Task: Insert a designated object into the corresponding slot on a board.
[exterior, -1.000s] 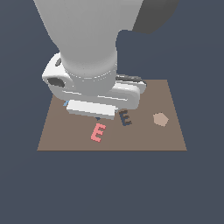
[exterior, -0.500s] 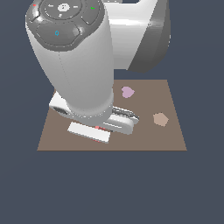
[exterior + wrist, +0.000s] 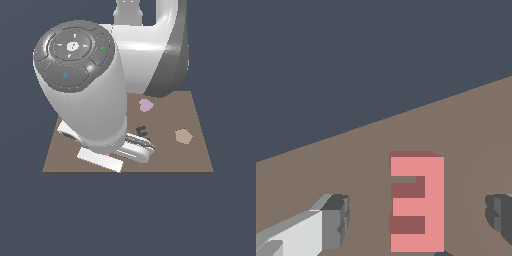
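The salmon-red letter E [image 3: 417, 202] lies flat on the brown board [image 3: 466, 125] in the wrist view. My gripper [image 3: 417, 216] is open and straddles it. One grey fingertip [image 3: 336, 220] stands on one side and the other fingertip [image 3: 499, 212] on the other, both clear of the letter. In the exterior view the arm hides nearly all of the red E. The dark E-shaped slot [image 3: 142, 132] shows partly beside the arm, near the middle of the board [image 3: 197, 157].
A pale pink piece [image 3: 145, 105] lies toward the board's far side. A tan pentagonal piece [image 3: 183, 136] lies toward the exterior view's right. The bulky arm [image 3: 85, 95] covers the board's left half in that view. Dark floor surrounds the board.
The arm has swung over the board's front left and tipped toward the camera. It now covers the red E, which showed plainly in the exterior view a second ago.
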Motion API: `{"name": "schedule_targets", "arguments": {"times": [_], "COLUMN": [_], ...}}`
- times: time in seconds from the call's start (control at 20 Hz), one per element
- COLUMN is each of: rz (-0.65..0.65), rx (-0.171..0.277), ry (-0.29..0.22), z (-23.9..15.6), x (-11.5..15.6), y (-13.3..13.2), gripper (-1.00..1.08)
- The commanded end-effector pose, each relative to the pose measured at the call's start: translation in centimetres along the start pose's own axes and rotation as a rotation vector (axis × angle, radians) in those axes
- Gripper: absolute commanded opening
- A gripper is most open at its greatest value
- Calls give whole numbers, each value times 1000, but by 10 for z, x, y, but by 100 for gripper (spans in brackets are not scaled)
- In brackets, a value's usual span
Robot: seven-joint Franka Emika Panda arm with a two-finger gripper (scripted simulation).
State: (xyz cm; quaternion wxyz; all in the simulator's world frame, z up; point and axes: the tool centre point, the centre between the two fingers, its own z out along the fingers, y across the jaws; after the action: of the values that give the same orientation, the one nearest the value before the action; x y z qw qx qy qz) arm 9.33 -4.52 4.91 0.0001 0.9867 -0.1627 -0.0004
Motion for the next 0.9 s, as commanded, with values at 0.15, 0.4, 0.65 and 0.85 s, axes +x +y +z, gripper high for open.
{"name": "schedule_targets", "arguments": {"times": [0.15, 0.4, 0.65, 0.85], "rz": [0, 0, 0, 0], "rx": [0, 0, 0, 0], "ry": [1, 1, 1, 1], "z": [-1, 6, 19, 19], "x": [1, 0, 0, 0], "y": [0, 0, 0, 0], "gripper": [100, 100, 100, -100]}}
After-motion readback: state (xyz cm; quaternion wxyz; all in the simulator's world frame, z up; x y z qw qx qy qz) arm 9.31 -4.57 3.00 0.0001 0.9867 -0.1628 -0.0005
